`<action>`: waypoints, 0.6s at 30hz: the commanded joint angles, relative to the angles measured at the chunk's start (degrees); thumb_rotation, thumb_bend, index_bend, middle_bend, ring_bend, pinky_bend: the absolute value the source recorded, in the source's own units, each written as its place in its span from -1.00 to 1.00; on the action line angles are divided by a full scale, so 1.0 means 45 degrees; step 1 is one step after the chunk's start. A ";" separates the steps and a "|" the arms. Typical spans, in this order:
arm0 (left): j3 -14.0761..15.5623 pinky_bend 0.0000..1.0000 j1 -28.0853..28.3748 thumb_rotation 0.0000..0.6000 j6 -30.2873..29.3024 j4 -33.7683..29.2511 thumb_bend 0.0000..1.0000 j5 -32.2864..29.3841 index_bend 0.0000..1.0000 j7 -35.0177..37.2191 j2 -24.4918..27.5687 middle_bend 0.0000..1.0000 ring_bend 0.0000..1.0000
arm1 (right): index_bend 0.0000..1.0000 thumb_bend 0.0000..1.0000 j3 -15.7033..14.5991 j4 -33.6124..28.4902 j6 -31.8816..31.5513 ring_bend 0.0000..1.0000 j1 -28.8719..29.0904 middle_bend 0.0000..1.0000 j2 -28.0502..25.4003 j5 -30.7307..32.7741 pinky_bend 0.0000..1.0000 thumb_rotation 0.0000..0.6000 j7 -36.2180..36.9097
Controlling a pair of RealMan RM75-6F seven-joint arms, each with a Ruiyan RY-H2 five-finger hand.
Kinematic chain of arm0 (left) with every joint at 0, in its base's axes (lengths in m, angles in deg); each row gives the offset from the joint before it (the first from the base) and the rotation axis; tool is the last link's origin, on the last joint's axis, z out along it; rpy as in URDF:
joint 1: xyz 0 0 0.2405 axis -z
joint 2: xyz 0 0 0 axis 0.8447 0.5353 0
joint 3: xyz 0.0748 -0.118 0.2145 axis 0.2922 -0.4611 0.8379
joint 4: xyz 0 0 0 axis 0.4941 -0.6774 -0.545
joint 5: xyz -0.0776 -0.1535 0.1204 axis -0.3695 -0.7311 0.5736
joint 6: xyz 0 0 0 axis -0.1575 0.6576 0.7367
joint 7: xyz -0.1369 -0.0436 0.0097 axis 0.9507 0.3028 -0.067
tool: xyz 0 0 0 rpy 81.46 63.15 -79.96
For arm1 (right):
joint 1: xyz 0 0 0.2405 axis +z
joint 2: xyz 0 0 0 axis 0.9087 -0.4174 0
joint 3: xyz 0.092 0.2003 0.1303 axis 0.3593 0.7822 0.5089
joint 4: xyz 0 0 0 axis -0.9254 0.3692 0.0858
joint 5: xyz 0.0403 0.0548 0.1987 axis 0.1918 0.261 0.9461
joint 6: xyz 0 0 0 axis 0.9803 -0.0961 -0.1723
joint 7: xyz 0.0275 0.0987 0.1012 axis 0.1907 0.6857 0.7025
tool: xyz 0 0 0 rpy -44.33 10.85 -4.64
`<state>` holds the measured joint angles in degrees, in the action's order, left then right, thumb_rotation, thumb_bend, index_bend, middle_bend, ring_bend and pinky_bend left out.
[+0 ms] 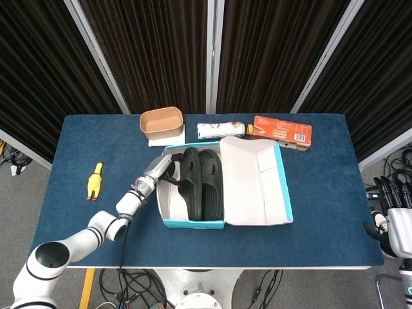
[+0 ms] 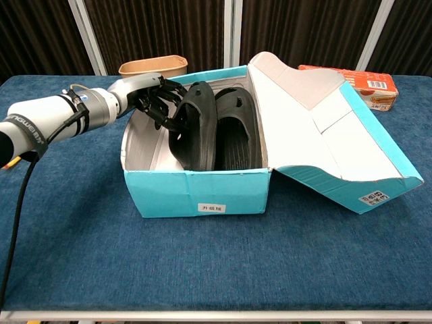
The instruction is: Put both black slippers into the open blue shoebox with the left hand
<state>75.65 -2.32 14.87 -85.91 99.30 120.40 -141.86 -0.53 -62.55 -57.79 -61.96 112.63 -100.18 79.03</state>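
Inside the open blue shoebox (image 2: 196,192), our left robot hand (image 2: 156,102) reaches over the box's left wall, its dark fingers (image 2: 165,111) curled around the outer edge of the left slipper (image 2: 196,131). That grip looks like the reason this slipper leans on its side edge rather than lying flat; we judge it is being lowered into place and has not been let go. The right slipper (image 2: 233,131) lies just beside it, sole down on the box floor, touching the tilted one along its length. Both black slippers are therefore within the box walls, so the task appears nearly finished, with only the release and the withdrawal of the hand left. The hinged lid (image 2: 337,128) is folded open to the right, leaving the box clear from above.

From the head view, our right robot hand (image 1: 396,209) hangs off the bench's right edge, well apart from the work; we cannot tell whether its fingers are closed. Beyond the box on the blue bench (image 1: 322,212) sit a tan bowl (image 1: 161,122), a lying bottle (image 1: 220,131) and an orange carton (image 1: 281,132), with a yellow rubber chicken (image 1: 94,181) far to the left.
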 commanded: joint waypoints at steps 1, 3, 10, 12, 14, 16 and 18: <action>-0.0004 0.21 -0.0107 1.00 -0.0238 -0.0082 -1.00 -0.0079 0.07 -0.0768 -0.0097 0.16 0.34 | -0.89 -0.82 -0.0004 0.0011 -0.0024 -1.00 -0.0014 -0.88 -0.0007 -0.0015 -0.88 1.00 0.0023; 0.0043 0.18 -0.0182 1.00 -0.0429 -0.0312 -1.00 -0.0023 -0.10 -0.1168 -0.0037 0.02 0.22 | -0.89 -0.82 -0.0002 0.0016 -0.0028 -1.00 -0.0016 -0.88 -0.0023 -0.0020 -0.88 1.00 0.0053; -0.0114 0.00 -0.0384 1.00 -0.1087 -0.1494 -1.00 -0.0169 -0.70 -0.2895 0.0427 -0.70 -0.60 | -0.89 -0.82 -0.0064 0.0115 -0.0103 -1.00 -0.0087 -0.88 -0.0015 -0.0120 -0.88 1.00 0.0229; -0.0279 -0.07 -0.0456 1.00 -0.1356 -0.1846 -1.00 -0.0373 -0.73 -0.3620 0.0519 -0.80 -0.72 | -0.89 -0.82 -0.0073 0.0150 -0.0150 -1.00 -0.0113 -0.88 -0.0029 -0.0162 -0.88 1.00 0.0309; -0.0373 -0.14 -0.0509 1.00 -0.1524 -0.2136 -1.00 -0.0546 -0.74 -0.4334 0.0626 -0.89 -0.81 | -0.89 -0.82 -0.0086 0.0189 -0.0178 -1.00 -0.0138 -0.88 -0.0039 -0.0188 -0.88 1.00 0.0392; -0.0409 -0.19 -0.0558 1.00 -0.1688 -0.2493 -1.00 -0.0687 -0.76 -0.5210 0.0773 -0.94 -0.87 | -0.89 -0.82 -0.0104 0.0245 -0.0207 -1.00 -0.0167 -0.88 -0.0049 -0.0225 -0.88 1.00 0.0507; -0.0394 -0.24 -0.0592 1.00 -0.1740 -0.2906 -1.00 -0.0808 -0.78 -0.6053 0.0996 -0.97 -0.91 | -0.89 -0.81 -0.0134 0.0323 -0.0234 -1.00 -0.0203 -0.88 -0.0047 -0.0263 -0.88 1.00 0.0624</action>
<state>74.30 -4.51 8.22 -96.20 96.88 97.72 -138.80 -1.08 -61.20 -58.79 -62.81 112.42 -101.29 81.73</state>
